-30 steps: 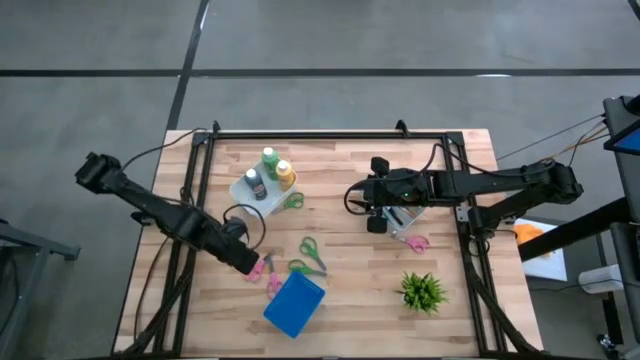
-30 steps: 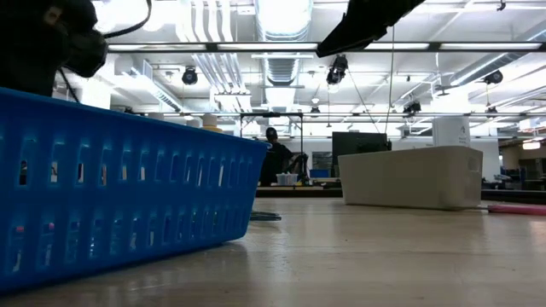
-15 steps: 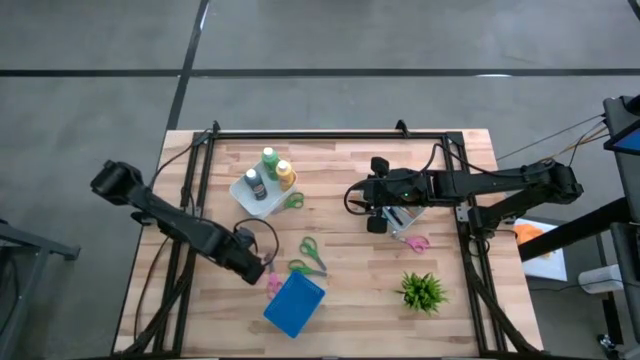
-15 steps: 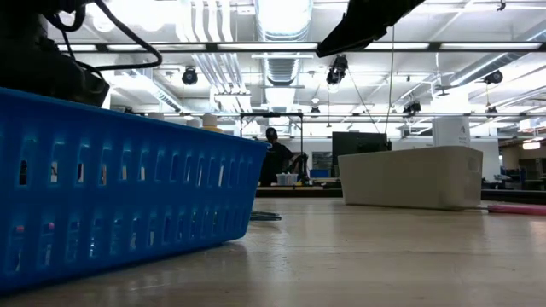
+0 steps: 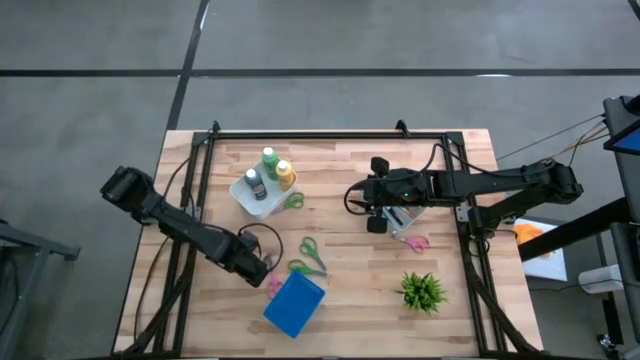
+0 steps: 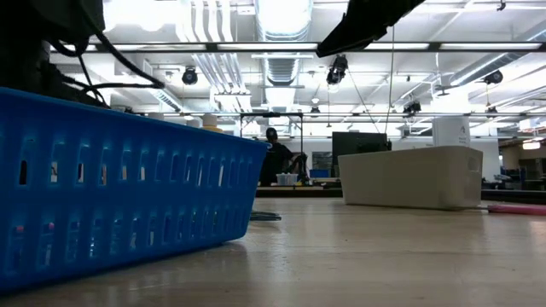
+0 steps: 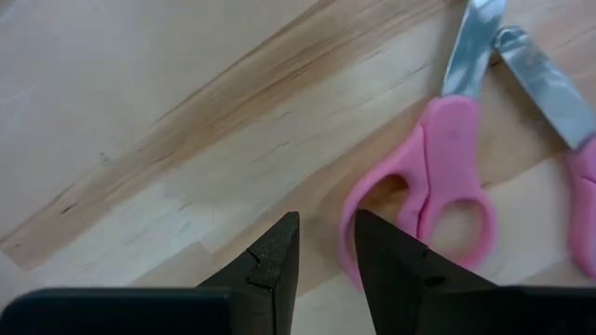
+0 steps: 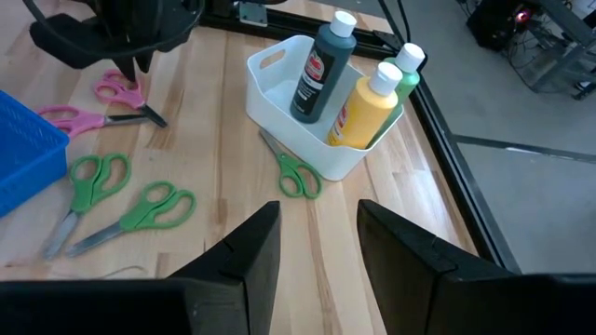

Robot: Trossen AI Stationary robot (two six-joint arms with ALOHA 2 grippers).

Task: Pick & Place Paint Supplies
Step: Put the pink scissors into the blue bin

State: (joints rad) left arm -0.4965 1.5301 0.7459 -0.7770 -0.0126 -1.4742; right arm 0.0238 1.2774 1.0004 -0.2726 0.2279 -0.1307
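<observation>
Three squeeze bottles, dark (image 8: 317, 65), yellow (image 8: 365, 104) and green (image 8: 407, 59), stand upright in a white tray (image 5: 255, 192) at the far left of the table. No brushes show clearly. My left gripper (image 7: 326, 223) points down over the near left of the table, its fingers a narrow gap apart with bare wood between them, right beside the handle of pink scissors (image 7: 447, 186). In the high view it (image 5: 258, 272) stands next to the blue basket (image 5: 295, 305). My right gripper (image 8: 318, 219) hovers open right of centre (image 5: 376, 218), holding nothing. My left gripper comes from above, pointing down. One fingertip (image 7: 368, 237) stands at the outer rim of the pink scissors' handle loop (image 7: 346, 216), which lies flat on the table. Whether it touches the rim, I cannot tell.
A second pair of pink scissors (image 7: 568, 121) lies beside the first. Green scissors lie by the tray (image 8: 293, 172) and near the basket (image 8: 88, 181) (image 8: 140, 219). A white box (image 6: 409, 175), a potted plant (image 5: 422, 290) and more pink scissors (image 5: 417, 242) are on the right.
My left gripper has sunk toward the table by the blue basket, coming down onto the spot beside the pink scissors and tipping to point straight down. Its finger gap looks the same. Nothing on the table has moved.
</observation>
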